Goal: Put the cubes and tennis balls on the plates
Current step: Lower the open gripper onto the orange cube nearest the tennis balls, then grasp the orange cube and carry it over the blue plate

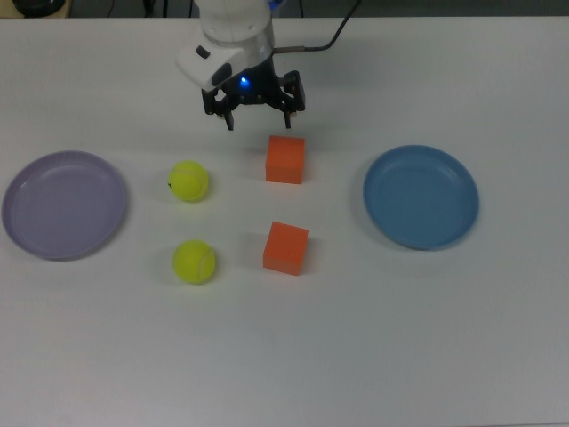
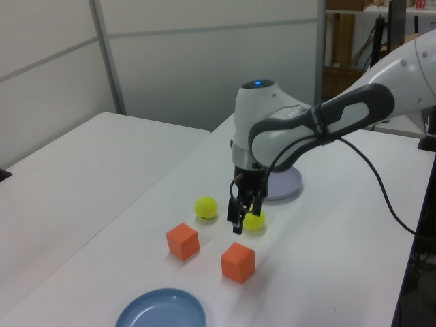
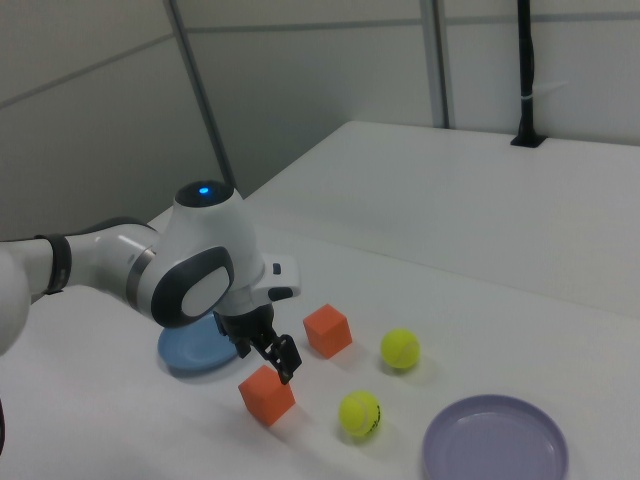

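White table [image 1: 427, 338], unreadable ball [image 1: 189, 181] lettering

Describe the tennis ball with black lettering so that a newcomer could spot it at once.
In the top view, start at the lavender plate. Two tennis balls lie to its right; take the upper tennis ball, level with the upper cube. Only it bears a black mark.

top view: straight down | left view, right view: oblique, opposite ends | shared: white table [image 1: 444, 338]
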You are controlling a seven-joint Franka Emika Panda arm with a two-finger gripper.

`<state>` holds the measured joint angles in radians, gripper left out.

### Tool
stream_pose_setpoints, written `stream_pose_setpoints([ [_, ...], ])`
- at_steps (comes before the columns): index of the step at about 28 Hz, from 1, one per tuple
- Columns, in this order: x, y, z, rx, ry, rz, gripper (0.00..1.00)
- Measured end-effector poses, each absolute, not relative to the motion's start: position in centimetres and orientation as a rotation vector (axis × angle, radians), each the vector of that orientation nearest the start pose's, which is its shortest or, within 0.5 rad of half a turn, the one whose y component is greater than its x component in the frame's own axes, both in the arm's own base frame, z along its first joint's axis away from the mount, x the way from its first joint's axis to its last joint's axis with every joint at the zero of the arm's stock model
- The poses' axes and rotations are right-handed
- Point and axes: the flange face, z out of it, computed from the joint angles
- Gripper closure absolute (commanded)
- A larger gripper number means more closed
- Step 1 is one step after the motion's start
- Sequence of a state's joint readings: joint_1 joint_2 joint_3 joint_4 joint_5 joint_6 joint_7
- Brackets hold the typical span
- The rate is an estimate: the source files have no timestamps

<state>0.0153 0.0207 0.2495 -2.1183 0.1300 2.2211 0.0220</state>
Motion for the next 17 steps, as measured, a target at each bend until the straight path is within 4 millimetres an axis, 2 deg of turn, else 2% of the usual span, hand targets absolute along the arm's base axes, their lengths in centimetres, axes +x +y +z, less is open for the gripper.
stream_pose_setpoints([
  [9, 53.7, 16.1, 37.1, -2.992, -0.271, -0.074, 0.00],
  [17, 53.7, 17.4, 34.6, -2.980, -0.290, -0.033, 0.00],
])
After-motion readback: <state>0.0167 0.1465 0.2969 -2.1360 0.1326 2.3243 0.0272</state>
